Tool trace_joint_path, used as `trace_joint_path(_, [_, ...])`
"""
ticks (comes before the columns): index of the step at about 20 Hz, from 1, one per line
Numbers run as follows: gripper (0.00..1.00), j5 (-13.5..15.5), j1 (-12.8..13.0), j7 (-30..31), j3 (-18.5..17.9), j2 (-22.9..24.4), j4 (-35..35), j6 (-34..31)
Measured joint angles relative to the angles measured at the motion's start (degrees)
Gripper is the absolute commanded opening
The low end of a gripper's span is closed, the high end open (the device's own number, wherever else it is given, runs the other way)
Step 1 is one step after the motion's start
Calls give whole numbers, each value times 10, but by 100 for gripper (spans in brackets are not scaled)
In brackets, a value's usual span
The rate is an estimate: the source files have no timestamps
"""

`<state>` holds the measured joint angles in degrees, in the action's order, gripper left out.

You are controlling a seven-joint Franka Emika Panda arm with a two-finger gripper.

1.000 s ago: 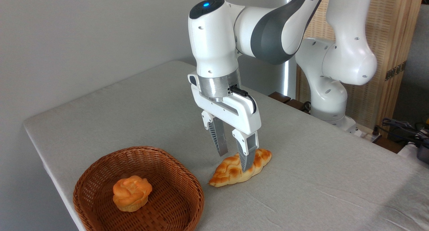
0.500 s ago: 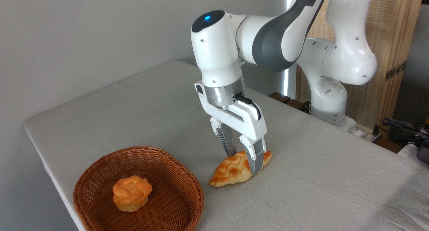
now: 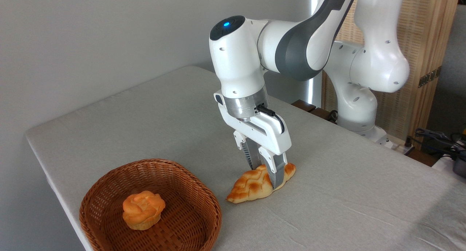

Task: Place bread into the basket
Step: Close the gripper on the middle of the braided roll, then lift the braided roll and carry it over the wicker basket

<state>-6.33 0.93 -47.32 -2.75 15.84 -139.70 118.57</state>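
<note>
The braided golden-brown bread (image 3: pixel 247 185) lies on the grey tablecloth just right of the basket. My gripper (image 3: pixel 265 177) has come down over its right half, one finger behind the loaf and one in front, both still closing in on its sides. The loaf still rests on the table. The round reddish-brown wicker basket (image 3: pixel 204 222) sits at the front left, close to the loaf's pointed left end but apart from it.
A small orange rose-shaped bun (image 3: pixel 142 210) lies inside the basket. The table's left edge (image 3: pixel 47 171) runs close past the basket. The arm's white base (image 3: pixel 358 109) stands at the back right, with cables (image 3: pixel 437 138) beyond the table.
The gripper has come down and slightly right over the loaf, and its fingers have begun to close from a wide stance towards the loaf's sides. Bread and basket have not moved.
</note>
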Motion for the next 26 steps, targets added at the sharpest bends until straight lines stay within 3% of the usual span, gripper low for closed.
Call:
trace_joint_path(7, [35, 0, 0, 0, 0, 1, 8, 2])
trace_joint_path(13, [35, 1, 0, 0, 0, 0, 77, -28])
trace_joint_path(20, [36, 63, 3, 0, -1, -45, 225, -66])
trace_joint_path(26, [37, 76, 4, 0, -3, -116, 301, -66])
